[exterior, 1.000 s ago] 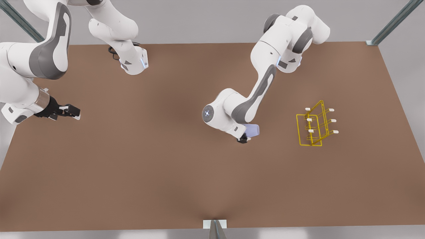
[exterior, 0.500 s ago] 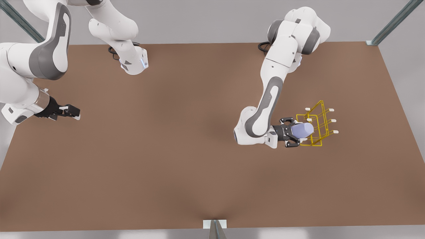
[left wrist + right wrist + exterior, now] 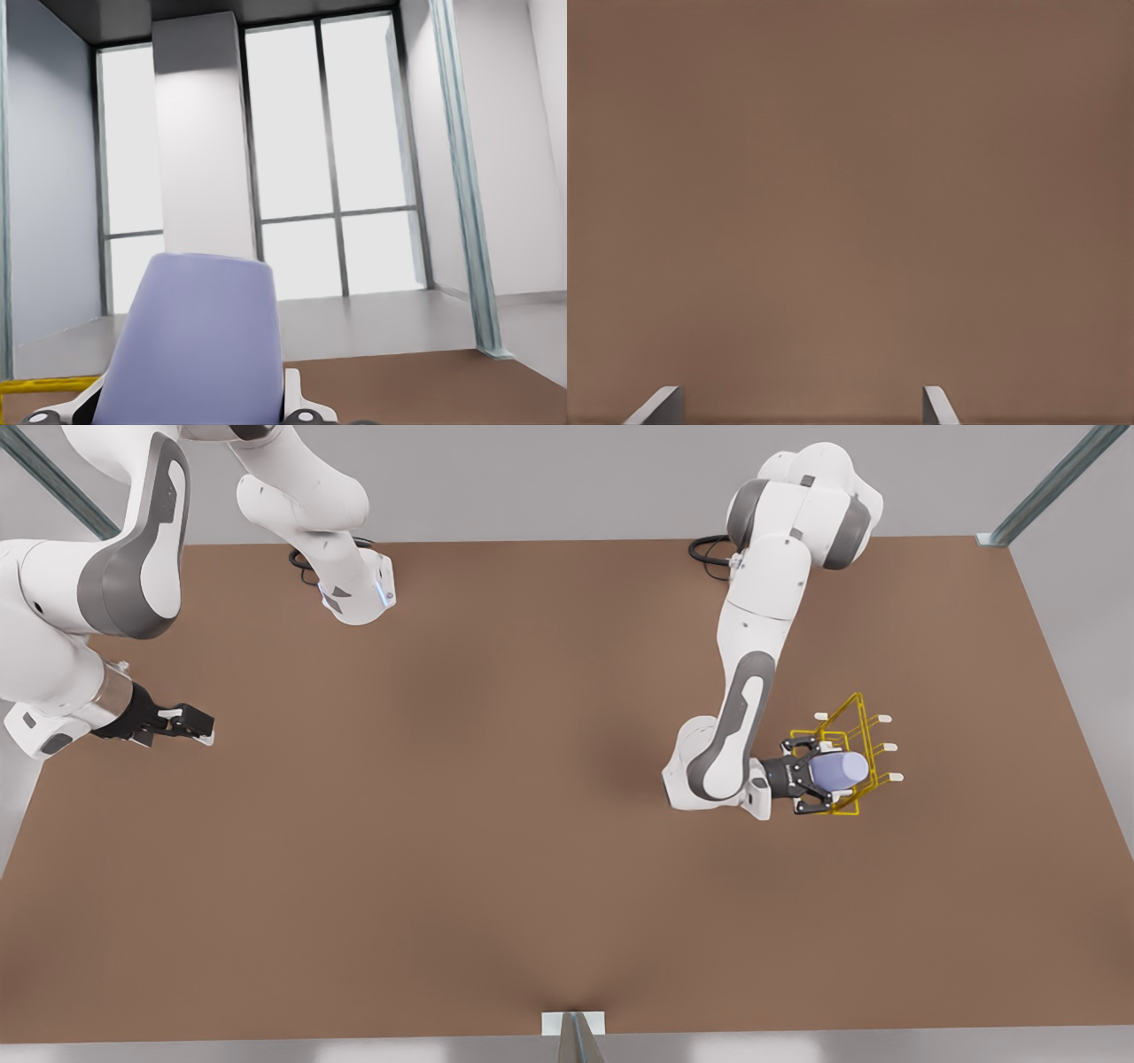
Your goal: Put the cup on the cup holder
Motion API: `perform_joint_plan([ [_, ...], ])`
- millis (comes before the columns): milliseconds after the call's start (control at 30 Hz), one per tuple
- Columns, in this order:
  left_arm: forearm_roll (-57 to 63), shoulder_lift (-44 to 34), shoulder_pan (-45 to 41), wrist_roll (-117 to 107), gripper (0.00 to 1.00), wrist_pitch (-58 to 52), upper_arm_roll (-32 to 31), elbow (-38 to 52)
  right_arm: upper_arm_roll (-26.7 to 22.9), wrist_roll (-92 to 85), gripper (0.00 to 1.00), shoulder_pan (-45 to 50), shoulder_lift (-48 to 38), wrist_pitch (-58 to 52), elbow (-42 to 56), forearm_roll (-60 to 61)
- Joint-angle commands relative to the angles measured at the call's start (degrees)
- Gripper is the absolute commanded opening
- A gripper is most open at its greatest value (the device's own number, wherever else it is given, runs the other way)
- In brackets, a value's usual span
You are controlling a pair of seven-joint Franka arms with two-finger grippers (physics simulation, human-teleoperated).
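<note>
My left gripper (image 3: 819, 778) holds the cup (image 3: 839, 769) upside down right against the cup holder (image 3: 855, 735); its yellow wires and white-tipped prongs crowd the space ahead. Behind me the table (image 3: 443, 824) lies bare. My right gripper (image 3: 190, 724) waits, fingers spread, over open table.

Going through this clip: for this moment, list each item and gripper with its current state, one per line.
Cup: gripped, upside down at the cup holder, not released.
Cup holder: upright on the table, no cup hanging on it.
Left gripper: shut on the cup.
Right gripper: open, holding nothing, waiting at the front view's left.
</note>
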Motion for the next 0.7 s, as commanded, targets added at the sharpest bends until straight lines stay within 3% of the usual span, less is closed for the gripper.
perform_joint_plan([
  [0,1.05,-0.01,0.49,-5.35,0.78,1.55,0.03,-0.48,-0.01,-0.13,1.0,0.01,0.0,-0.03,0.03,-0.04],
  [267,1.93,0.43,1.11,-7.72,0.78,2.61,0.03,-2.24,-0.01,-0.04,1.0,0.01,0.35,0.06,0.29,-0.04],
  [300,1.93,0.43,1.11,-7.37,1.0,2.52,0.03,-2.24,-0.01,-0.04,1.0,0.01,0.35,0.06,0.29,-0.04],
  [500,1.23,0.44,0.58,-6.58,1.0,1.64,-0.23,-0.23,-0.01,-0.04,1.0,-0.08,0.44,0.06,0.29,0.05],
  [567,-8.33,-1.32,-3.19,0.7,1.0,0.67,-0.76,10.66,-0.01,-0.04,1.0,-0.08,0.35,0.06,0.29,-0.04],
  [600,-18.42,-4.39,-4.52,9.56,1.0,-0.99,-0.76,20.67,-0.01,0.04,1.0,-0.08,0.44,0.06,0.29,-0.04],
  [667,-52.67,-23.8,0.38,49.23,1.0,1.9,-0.41,26.41,-0.01,0.22,1.0,0.01,0.44,0.06,0.2,-0.04],
])
